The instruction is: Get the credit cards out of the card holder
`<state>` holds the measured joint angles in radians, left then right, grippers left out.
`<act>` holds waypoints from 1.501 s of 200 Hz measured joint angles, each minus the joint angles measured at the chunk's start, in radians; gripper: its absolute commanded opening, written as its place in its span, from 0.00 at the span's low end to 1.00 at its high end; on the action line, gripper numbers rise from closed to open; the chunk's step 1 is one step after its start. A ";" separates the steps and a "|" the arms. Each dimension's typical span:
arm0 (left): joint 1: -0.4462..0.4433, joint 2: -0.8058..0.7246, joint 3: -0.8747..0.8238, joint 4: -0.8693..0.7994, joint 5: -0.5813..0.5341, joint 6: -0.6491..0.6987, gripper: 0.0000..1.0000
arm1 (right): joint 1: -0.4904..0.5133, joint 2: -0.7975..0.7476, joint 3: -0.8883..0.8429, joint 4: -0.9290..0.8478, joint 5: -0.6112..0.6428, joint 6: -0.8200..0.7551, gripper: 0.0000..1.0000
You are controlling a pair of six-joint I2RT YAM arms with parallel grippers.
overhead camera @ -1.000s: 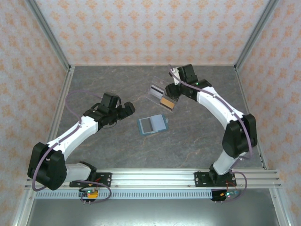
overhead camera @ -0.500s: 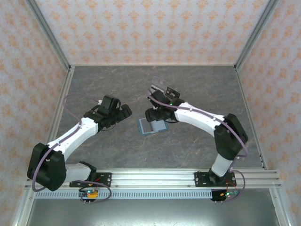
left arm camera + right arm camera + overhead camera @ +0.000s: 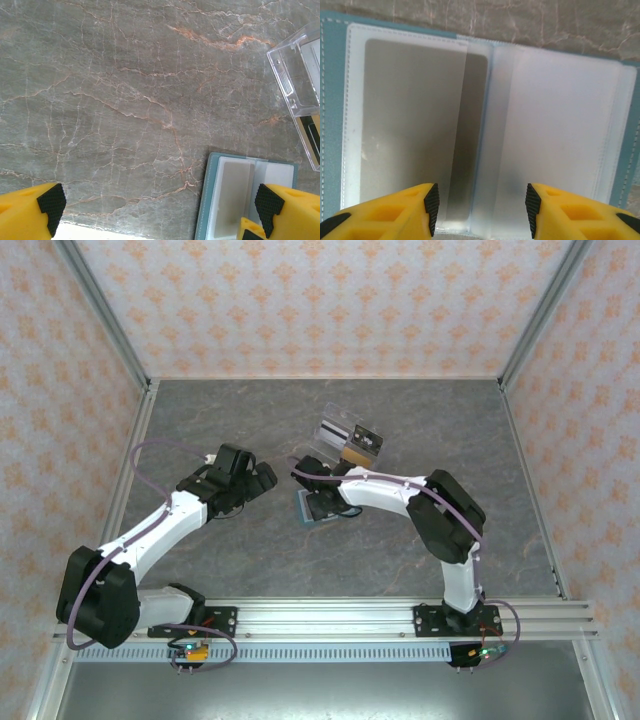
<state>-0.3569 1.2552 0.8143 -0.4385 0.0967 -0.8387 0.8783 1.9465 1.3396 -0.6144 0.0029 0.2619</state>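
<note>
Swung down from the clear case (image 3: pixel 348 440), the right pincer (image 3: pixel 480 205) now hovers, fingers spread, over the opened card holder (image 3: pixel 490 125) mid-tabletop (image 3: pixel 250 420); its wrist view reveals cloudy sleeves (image 3: pixel 405 115). Left pincer (image 3: pixel 159 206) gapes just left.

grey veined table (image 3: pixel 400 570) — teal card holder (image 3: pixel 240 192) lying open near middle, clear plastic case (image 3: pixel 333 433) just beyond

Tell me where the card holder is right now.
The card holder lies open mid-table in the top view, directly under the right gripper, just nearer than the clear plastic case and right of the left gripper.
</note>
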 measured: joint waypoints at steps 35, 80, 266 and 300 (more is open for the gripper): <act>0.006 0.005 -0.003 0.008 0.040 0.000 1.00 | 0.000 0.019 0.005 0.001 0.010 0.001 0.51; 0.005 0.068 -0.021 0.060 0.150 0.003 0.86 | -0.020 0.024 0.000 0.015 -0.028 0.016 0.52; -0.106 0.369 0.004 0.355 0.409 -0.051 0.31 | -0.062 -0.028 -0.096 0.121 -0.075 0.054 0.33; -0.108 0.380 0.017 0.359 0.420 -0.051 0.31 | -0.064 -0.033 -0.104 0.130 -0.077 0.060 0.33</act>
<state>-0.4648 1.6348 0.8310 -0.0795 0.5171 -0.8898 0.8143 1.9137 1.2358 -0.4843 -0.0746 0.3214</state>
